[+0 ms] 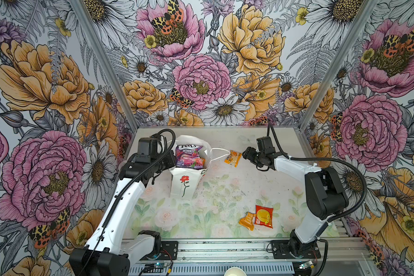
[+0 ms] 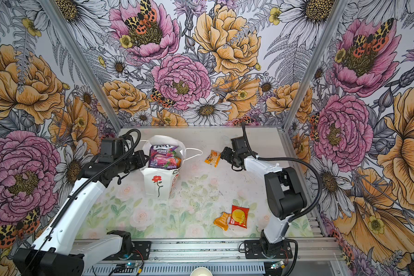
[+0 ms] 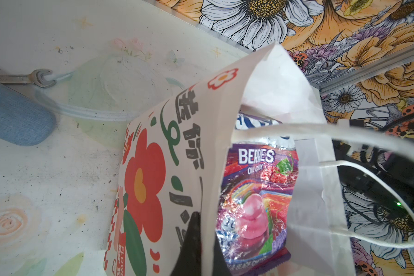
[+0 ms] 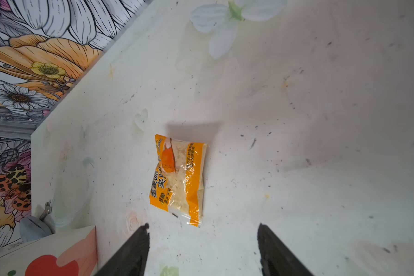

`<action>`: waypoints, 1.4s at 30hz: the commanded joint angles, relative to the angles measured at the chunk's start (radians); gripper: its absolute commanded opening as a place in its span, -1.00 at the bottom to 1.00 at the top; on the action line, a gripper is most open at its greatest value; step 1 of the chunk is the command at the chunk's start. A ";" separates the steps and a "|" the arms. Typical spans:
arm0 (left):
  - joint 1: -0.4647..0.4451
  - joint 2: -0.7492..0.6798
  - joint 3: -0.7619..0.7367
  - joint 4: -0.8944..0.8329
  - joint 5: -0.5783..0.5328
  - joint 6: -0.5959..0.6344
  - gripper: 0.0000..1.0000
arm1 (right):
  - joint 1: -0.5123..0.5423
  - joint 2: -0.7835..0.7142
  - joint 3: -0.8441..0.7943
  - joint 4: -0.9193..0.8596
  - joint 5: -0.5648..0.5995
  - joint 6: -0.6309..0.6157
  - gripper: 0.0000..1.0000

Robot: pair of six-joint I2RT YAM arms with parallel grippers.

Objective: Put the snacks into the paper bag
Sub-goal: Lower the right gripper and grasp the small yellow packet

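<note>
White arms [image 1: 127, 198] with black joints [image 1: 325, 191], ribbed black cables [image 1: 316, 158] and black tapered hands [image 4: 203, 225].

Place: a robot test cell, the sort found in a lab.
Walls: flower-printed panels [image 1: 201, 71] closed in three sides, held by bare aluminium posts [image 1: 100, 55].
Desk: the desk [image 1: 225, 191] wore a faded floral mat, scuffed and speckled.
Machines: a white left arm [image 1: 124, 205] and right arm [image 1: 294, 167] were bolted to a slotted metal rail [image 1: 225, 249].
Loose ends: a bare circuit board [image 1: 157, 264] and wires sat at the front edge; a spanner [image 3: 34, 78] lay on the desk.
</note>
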 commanded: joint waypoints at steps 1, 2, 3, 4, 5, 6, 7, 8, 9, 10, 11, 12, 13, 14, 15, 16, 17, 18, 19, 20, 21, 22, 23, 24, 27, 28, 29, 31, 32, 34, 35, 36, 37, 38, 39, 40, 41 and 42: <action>0.008 0.001 0.007 0.096 0.034 0.003 -0.93 | 0.008 0.069 0.069 0.032 -0.050 0.006 0.45; 0.009 0.003 0.007 0.096 0.037 0.003 -0.93 | 0.009 0.095 0.086 0.032 -0.059 0.003 0.43; 0.009 0.005 0.010 0.096 0.042 0.003 -0.93 | 0.008 0.120 0.104 0.031 -0.072 -0.002 0.41; 0.010 0.005 0.009 0.096 0.044 0.002 -0.93 | 0.010 0.140 0.119 0.029 -0.083 -0.004 0.39; 0.012 0.005 0.010 0.096 0.044 0.002 -0.93 | 0.012 0.161 0.137 0.027 -0.100 -0.011 0.36; 0.012 0.004 0.009 0.096 0.042 0.002 -0.92 | 0.014 0.176 0.151 0.023 -0.112 -0.021 0.34; 0.014 0.004 0.010 0.096 0.043 0.002 -0.93 | 0.018 0.199 0.176 0.012 -0.118 -0.031 0.33; 0.014 0.004 0.009 0.096 0.043 0.002 -0.92 | 0.023 0.216 0.197 -0.004 -0.113 -0.042 0.33; 0.014 0.003 0.009 0.096 0.044 0.002 -0.93 | 0.024 0.234 0.213 -0.020 -0.107 -0.045 0.33; 0.015 0.005 0.009 0.096 0.044 0.002 -0.92 | 0.024 0.251 0.228 -0.034 -0.101 -0.043 0.33; 0.015 0.006 0.008 0.096 0.043 0.002 -0.92 | 0.025 0.266 0.236 -0.045 -0.091 -0.039 0.33; 0.015 0.006 0.008 0.096 0.042 0.002 -0.92 | 0.024 0.277 0.244 -0.057 -0.077 -0.035 0.34; 0.015 0.008 0.007 0.096 0.041 0.002 -0.92 | 0.024 0.290 0.253 -0.068 -0.067 -0.033 0.34; 0.015 0.010 0.007 0.095 0.041 0.002 -0.92 | 0.025 0.303 0.260 -0.074 -0.062 -0.030 0.34; 0.016 0.010 0.007 0.096 0.040 0.002 -0.92 | 0.024 0.313 0.267 -0.077 -0.061 -0.030 0.34; 0.016 0.010 0.008 0.095 0.041 0.002 -0.92 | 0.025 0.325 0.276 -0.080 -0.060 -0.030 0.34; 0.015 0.009 0.009 0.095 0.042 0.002 -0.92 | 0.026 0.337 0.285 -0.084 -0.059 -0.027 0.34; 0.016 0.008 0.008 0.095 0.043 0.002 -0.92 | 0.028 0.348 0.295 -0.087 -0.063 -0.028 0.34; 0.015 0.005 0.008 0.095 0.042 0.002 -0.92 | 0.030 0.358 0.308 -0.094 -0.064 -0.030 0.33; 0.015 0.003 0.009 0.095 0.043 0.002 -0.92 | 0.032 0.370 0.324 -0.104 -0.062 -0.033 0.32; 0.015 0.004 0.007 0.095 0.042 0.002 -0.91 | 0.034 0.381 0.337 -0.115 -0.064 -0.035 0.30; 0.016 0.004 0.008 0.094 0.044 0.002 -0.91 | 0.034 0.391 0.351 -0.120 -0.072 -0.039 0.25; 0.015 0.004 0.007 0.095 0.047 0.002 -0.91 | 0.036 0.399 0.364 -0.121 -0.084 -0.043 0.18; 0.015 0.007 0.007 0.095 0.050 0.002 -0.91 | 0.038 0.404 0.371 -0.122 -0.086 -0.047 0.13; 0.016 0.004 0.009 0.095 0.054 0.000 -0.91 | 0.044 0.419 0.389 -0.133 -0.083 -0.048 -0.08; 0.015 0.004 0.010 0.095 0.054 0.001 -0.91 | 0.044 0.422 0.392 -0.131 -0.085 -0.049 -0.19; 0.015 0.003 0.009 0.095 0.055 0.002 -0.90 | 0.046 0.422 0.392 -0.131 -0.084 -0.048 -0.29; 0.015 -0.002 0.009 0.095 0.054 0.001 -0.90 | 0.048 0.415 0.389 -0.131 -0.076 -0.048 -0.50; 0.015 -0.002 0.007 0.094 0.053 0.002 -0.90 | 0.050 0.408 0.384 -0.131 -0.070 -0.051 -0.59; 0.015 -0.004 0.008 0.095 0.051 0.002 -0.90 | 0.051 0.389 0.373 -0.131 -0.059 -0.053 -0.75; 0.015 -0.004 0.007 0.095 0.052 0.002 -0.90 | 0.054 0.379 0.365 -0.131 -0.056 -0.056 -0.81; 0.016 -0.003 0.009 0.095 0.053 0.002 -0.90 | 0.053 0.366 0.358 -0.131 -0.052 -0.058 -0.86; 0.015 -0.003 0.009 0.095 0.055 0.001 -0.90 | 0.055 0.352 0.348 -0.131 -0.045 -0.061 -0.91; 0.015 -0.001 0.009 0.094 0.055 0.001 -0.90 | 0.055 0.340 0.337 -0.130 -0.040 -0.065 -0.94; 0.015 0.000 0.009 0.095 0.054 0.002 -0.90 | 0.057 0.327 0.328 -0.130 -0.036 -0.067 -0.97; 0.015 0.001 0.010 0.094 0.054 0.000 -0.90 | 0.057 0.315 0.318 -0.130 -0.033 -0.072 -1.00; 0.015 0.000 0.010 0.095 0.054 0.001 -0.90 | 0.058 0.303 0.309 -0.130 -0.030 -0.075 -1.00; 0.016 0.001 0.010 0.095 0.053 0.002 -0.90 | 0.058 0.293 0.302 -0.130 -0.029 -0.077 -1.00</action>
